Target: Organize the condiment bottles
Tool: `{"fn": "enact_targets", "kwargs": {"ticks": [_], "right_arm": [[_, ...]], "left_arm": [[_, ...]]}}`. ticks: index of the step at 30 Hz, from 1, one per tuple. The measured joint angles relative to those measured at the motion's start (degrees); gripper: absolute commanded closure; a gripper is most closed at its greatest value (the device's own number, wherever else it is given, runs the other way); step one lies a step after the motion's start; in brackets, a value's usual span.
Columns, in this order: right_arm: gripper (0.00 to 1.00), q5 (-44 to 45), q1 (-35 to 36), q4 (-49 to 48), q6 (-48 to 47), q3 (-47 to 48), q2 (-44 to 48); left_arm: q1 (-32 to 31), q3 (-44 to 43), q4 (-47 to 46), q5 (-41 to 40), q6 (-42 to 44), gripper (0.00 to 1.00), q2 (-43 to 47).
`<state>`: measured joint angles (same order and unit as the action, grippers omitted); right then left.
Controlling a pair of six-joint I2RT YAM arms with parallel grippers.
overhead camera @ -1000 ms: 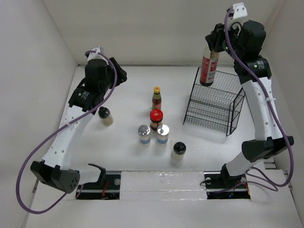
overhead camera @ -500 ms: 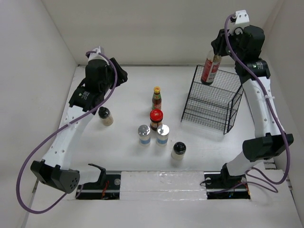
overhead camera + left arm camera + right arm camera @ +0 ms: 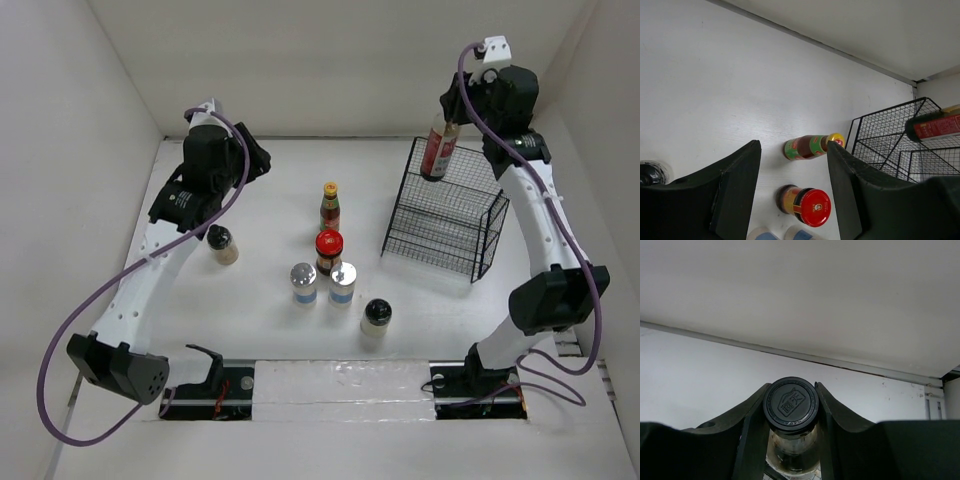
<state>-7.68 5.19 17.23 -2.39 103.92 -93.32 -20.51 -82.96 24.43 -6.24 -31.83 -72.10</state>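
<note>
Far to the left of the black wire rack, the left claw hangs half open with nothing in it, and that arm has hardly moved. Below it stands a small pale jar with a black cap. Closer to the rack, on its left side, stand a tall dark sauce bottle with a yellow cap, a round jar with a red lid, a blue-labelled shaker with a silver cap, a second shaker just like it, and another pale black-capped jar. None of these six has moved. The change is at the rack's back left corner. The right claw, shut tight round the neck of the tall dark bottle with a black cap and red label, has swung a bit and tipped it (it stood straighter a second ago). The rack seems to have slid a tiny bit toward the other bottles, so maybe it got bumped. I think this bottle is about to go in first, with six more to do. From above I cannot tell if its bottom is inside the rack or resting on the wire. The right wrist view shows only its cap and neck, and the left wrist view cuts off the shakers.
</note>
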Motion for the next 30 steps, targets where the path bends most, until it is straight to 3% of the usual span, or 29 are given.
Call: {"fn": "enact_targets", "kwargs": {"ticks": [7,12,15,16,17,20,23,26,29,30], "right_arm": [[1.00,0.46,0.46,-4.48,0.26,-14.62,0.66],[0.99,1.44,0.70,-7.10,0.26,-19.76,0.72],[0.66,1.64,0.83,-8.79,0.33,-21.31,0.85],[0.41,1.66,0.83,-9.73,0.39,-21.79,1.03],[0.31,1.70,0.83,-10.23,0.94,-22.40,1.42],[0.14,1.75,0.87,-10.03,1.31,-23.52,3.04],[0.10,2.25,0.87,-9.22,1.29,-22.91,4.57],[0.10,3.82,1.38,-6.40,0.66,-19.50,5.25],[0.56,6.21,4.07,-4.81,-1.18,-17.33,7.41],[0.92,6.82,5.75,-4.52,-1.75,-17.25,8.66]], "left_arm": [[0.00,0.00,-0.20,0.22,-0.02,0.51,-1.36],[0.00,0.00,-0.52,0.87,-0.04,0.51,-1.86],[0.00,0.02,-0.92,1.29,-0.02,0.51,-1.99],[0.00,0.02,-1.07,1.38,-0.04,0.51,-1.99],[0.00,0.02,-1.11,1.46,-0.04,0.51,-1.99],[0.00,0.04,-1.16,1.55,-0.04,0.51,-1.99],[0.00,0.04,-1.18,1.64,-0.04,0.51,-1.99],[0.00,0.04,-1.33,1.66,-0.04,0.51,-1.99],[0.00,0.04,-1.51,1.68,-0.04,0.52,-1.99],[0.00,0.04,-1.49,1.68,-0.11,0.55,-1.99]]}}
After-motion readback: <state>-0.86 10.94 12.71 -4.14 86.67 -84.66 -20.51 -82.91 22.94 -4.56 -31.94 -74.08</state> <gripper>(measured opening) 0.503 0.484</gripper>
